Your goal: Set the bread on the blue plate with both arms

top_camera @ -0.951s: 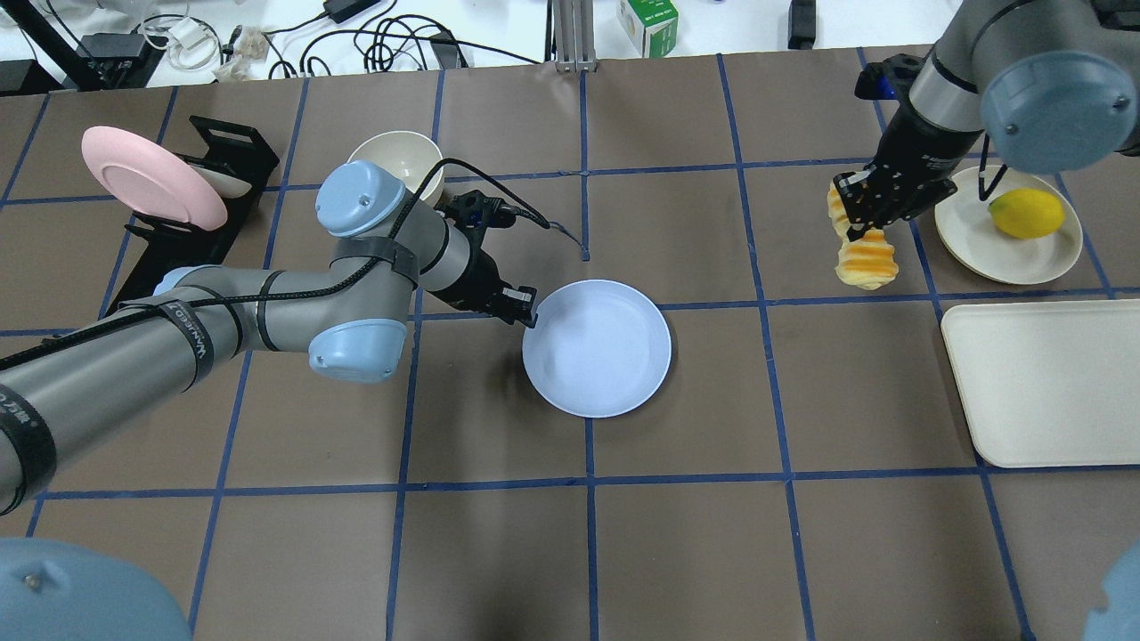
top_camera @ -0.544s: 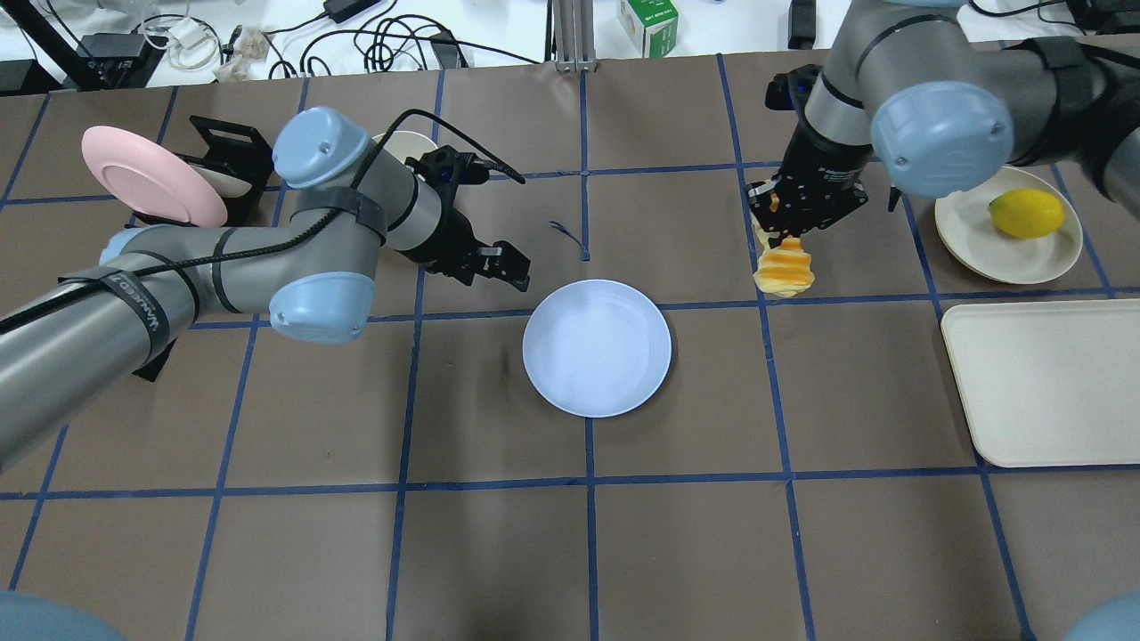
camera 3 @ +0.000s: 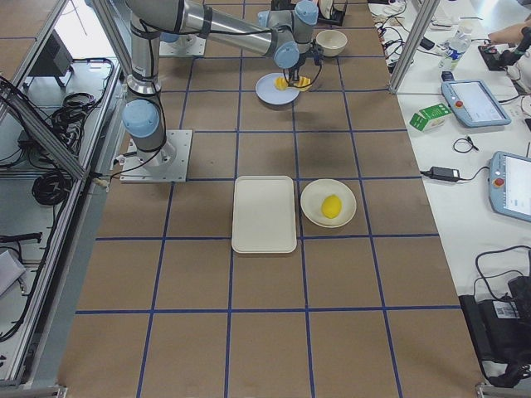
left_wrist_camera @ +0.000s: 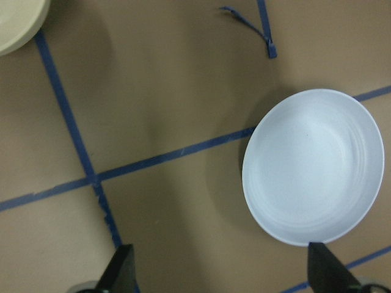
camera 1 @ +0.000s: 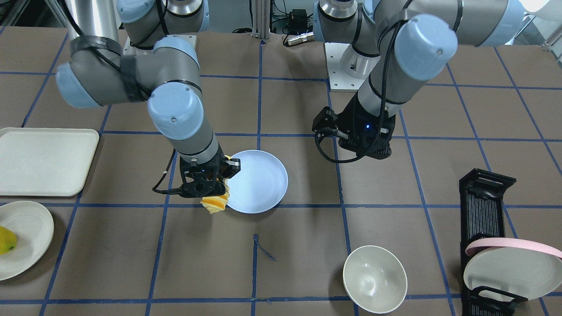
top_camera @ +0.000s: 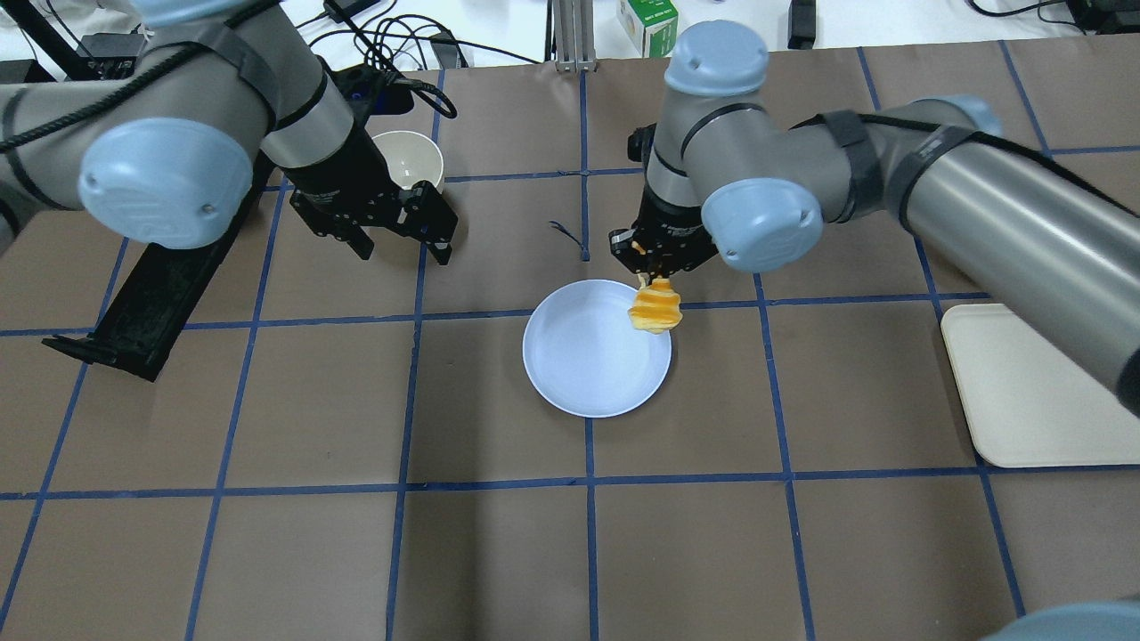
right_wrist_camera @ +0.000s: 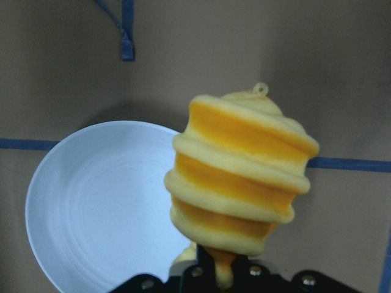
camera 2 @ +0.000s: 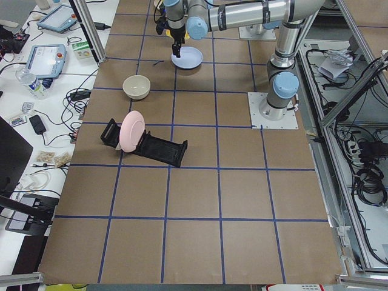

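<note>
Now we find the bread (right_wrist_camera: 241, 177) right at the blue plate (top_camera: 583, 369), where a second ago it was well off to the side. The right gripper (top_camera: 653, 265) has carried it across the table, and the loaf hangs below its fingers over the plate's rim, partly over the plate and partly over bare table. The fingers are pinching one end of the loaf. The left gripper (top_camera: 403, 249) was at the plate's opposite rim a second ago. It has since let go and drawn back, and its fingers now stand spread and empty, with the plate ahead of them and off to one side and the bowl (top_camera: 411, 160) just behind. We take this to mean the plate has been set in place and the left arm's share is done. What remains, we judge, is to bring the loaf further in over the plate's middle, lower it and release it.

The loaf looks like a stack of fanned slices, with orange bands between pale cream edges and a small loop at its free end. It dangles from the pinched end and leans a little. From the wrist view we count about four slices, and the rest are hidden by the fingers. We cannot see it touching the plate yet, so we judge it is raised above it
</note>
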Controlling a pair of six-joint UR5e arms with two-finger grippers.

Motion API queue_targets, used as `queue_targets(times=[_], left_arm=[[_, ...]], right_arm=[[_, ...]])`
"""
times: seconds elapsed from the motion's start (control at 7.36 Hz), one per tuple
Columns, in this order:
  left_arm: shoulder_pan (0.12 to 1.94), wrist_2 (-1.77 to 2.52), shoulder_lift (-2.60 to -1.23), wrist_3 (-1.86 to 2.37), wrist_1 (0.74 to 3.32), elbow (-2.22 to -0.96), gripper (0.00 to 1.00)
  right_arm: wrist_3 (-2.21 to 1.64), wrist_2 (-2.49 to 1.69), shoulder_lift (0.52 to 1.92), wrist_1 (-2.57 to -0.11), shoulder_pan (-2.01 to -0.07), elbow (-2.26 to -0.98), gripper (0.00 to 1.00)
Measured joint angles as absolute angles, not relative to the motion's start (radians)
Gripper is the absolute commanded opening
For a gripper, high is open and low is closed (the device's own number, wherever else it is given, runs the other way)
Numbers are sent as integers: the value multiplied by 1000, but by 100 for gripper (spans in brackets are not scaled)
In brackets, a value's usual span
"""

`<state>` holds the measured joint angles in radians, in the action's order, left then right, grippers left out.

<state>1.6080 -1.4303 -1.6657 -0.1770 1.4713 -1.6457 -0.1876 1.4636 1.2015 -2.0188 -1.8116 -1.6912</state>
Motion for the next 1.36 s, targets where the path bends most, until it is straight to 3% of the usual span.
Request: queue_targets(times=[0.82, 0.95, 1.09, 1.22, 1.36], left_arm=[[1609, -1586, -1584, -46, 1546, -1569, 100], [1611, -1587, -1599, -18, 1572, -1535, 100], [1612, -1586, -1609, -4, 1587, -1519, 100], [1613, -1586, -1613, 1, 1594, -1513, 100], [1613, -1585, -1613, 3, 1596, -1513, 100]], right_arm=[[-323, 1463, 1144, -2122, -1890, -1776, 0], [-328, 1463, 1137, -2126, -1896, -1777, 31], [-330, 1464, 1127, -2136, -1901, -1777, 81], [-328, 1464, 1115, -2152, -1905, -1777, 100], [-327, 1465, 1106, -2170, -1906, -1777, 100]])
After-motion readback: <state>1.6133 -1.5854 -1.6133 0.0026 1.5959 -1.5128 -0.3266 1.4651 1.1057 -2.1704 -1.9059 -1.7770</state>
